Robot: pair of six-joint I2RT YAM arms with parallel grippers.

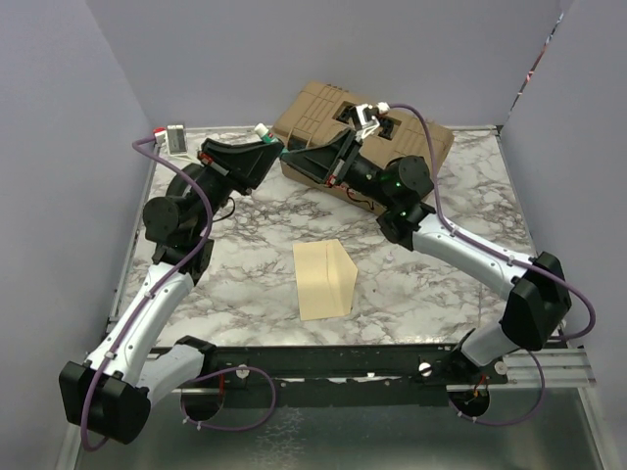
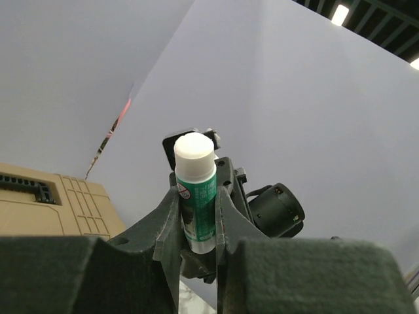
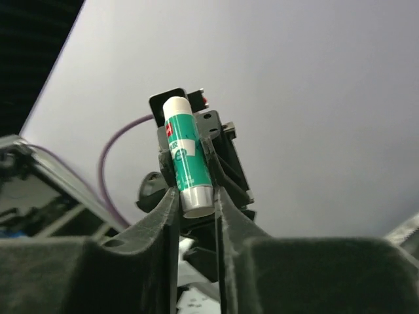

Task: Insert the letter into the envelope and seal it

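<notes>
A pale yellow envelope (image 1: 321, 281) lies near the middle of the marbled worktop (image 1: 245, 245), its right part darker and angled like a raised flap. Whether the letter is inside cannot be told. Behind it, the two arms meet in front of a tan toolbox (image 1: 315, 110), and from above their tips are hard to make out. Only the wrist views show the detail. The left claw (image 2: 196, 219) is clamped on a green glue stick (image 2: 195, 186) with a white end. The right claw (image 3: 195, 201) is at the same green stick (image 3: 183, 150).
</notes>
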